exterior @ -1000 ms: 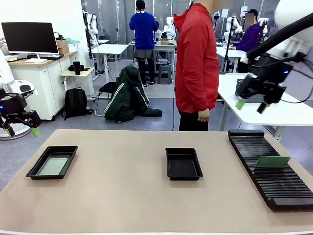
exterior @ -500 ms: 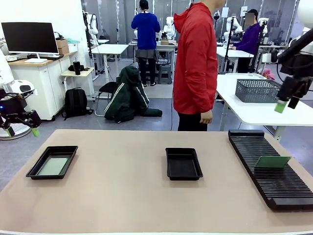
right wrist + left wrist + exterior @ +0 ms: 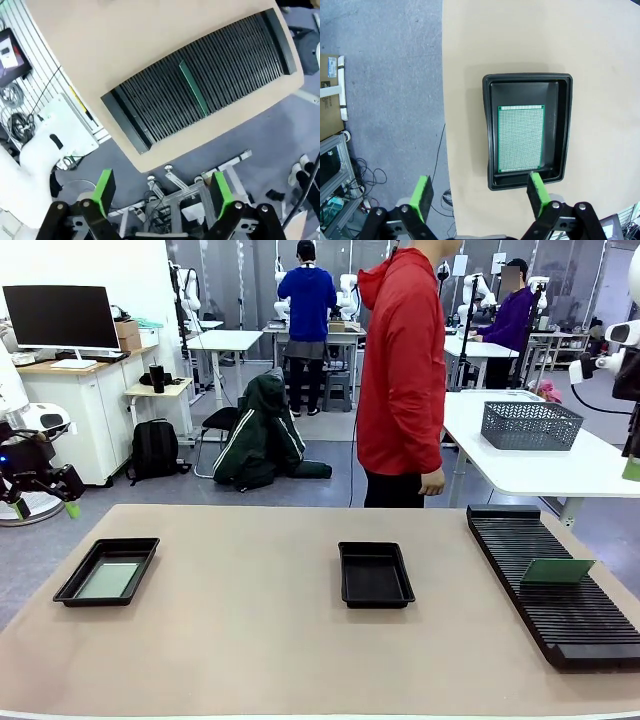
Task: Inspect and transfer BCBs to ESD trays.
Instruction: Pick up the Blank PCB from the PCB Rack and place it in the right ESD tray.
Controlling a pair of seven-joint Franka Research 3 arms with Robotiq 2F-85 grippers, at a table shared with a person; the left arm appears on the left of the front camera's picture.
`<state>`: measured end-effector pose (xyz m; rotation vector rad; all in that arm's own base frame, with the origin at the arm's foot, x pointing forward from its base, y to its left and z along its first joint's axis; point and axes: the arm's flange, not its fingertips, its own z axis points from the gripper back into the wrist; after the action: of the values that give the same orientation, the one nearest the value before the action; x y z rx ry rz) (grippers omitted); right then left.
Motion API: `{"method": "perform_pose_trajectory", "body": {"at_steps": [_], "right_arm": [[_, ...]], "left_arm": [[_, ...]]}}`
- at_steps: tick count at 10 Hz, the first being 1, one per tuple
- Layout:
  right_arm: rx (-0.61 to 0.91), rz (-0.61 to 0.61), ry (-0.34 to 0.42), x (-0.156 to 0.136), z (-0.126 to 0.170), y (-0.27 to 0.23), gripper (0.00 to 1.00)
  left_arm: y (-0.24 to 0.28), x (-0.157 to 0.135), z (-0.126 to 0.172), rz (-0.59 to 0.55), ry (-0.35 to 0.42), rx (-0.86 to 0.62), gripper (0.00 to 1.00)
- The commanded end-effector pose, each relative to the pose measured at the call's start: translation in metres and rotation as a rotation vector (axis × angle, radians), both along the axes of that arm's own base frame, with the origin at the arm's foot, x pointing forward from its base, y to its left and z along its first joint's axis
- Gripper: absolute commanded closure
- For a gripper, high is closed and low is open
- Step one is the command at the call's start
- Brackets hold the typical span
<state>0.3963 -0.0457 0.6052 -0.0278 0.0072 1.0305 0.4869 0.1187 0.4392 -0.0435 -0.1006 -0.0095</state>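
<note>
Beige worktop (image 3: 250, 650): ESD tray (image 3: 77, 571) at 9 o'clock holds one BCB (image 3: 108, 580) flat; second BCB (image 3: 556, 571) stands in the rack (image 3: 540, 615) at 3 o'clock. Left hand (image 3: 480, 187) and right hand (image 3: 162, 187) spread. Person (image 3: 400, 370) in red at 12 o'clock.

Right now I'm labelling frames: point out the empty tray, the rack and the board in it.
empty tray (image 3: 376, 576): front view, bare floor.
rack (image 3: 510, 540): front view, bare slots.
board (image 3: 556, 571): front view, middle of its face.
</note>
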Motion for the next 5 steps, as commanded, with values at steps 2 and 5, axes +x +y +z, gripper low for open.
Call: {"method": "perform_pose_trajectory", "body": {"at_steps": [2,5], "right_arm": [[0.0,-0.041,0.0,0.0025,0.0005,0.0054,0.0],[0.0,-0.041,0.0,0.0025,0.0005,0.0054,0.0]], "left_arm": [[0.0008,-0.0008,-0.0004,-0.007,-0.004,-0.007,0.0],[0.0008,-0.0008,-0.0004,-0.007,-0.004,-0.007,0.0]]}}
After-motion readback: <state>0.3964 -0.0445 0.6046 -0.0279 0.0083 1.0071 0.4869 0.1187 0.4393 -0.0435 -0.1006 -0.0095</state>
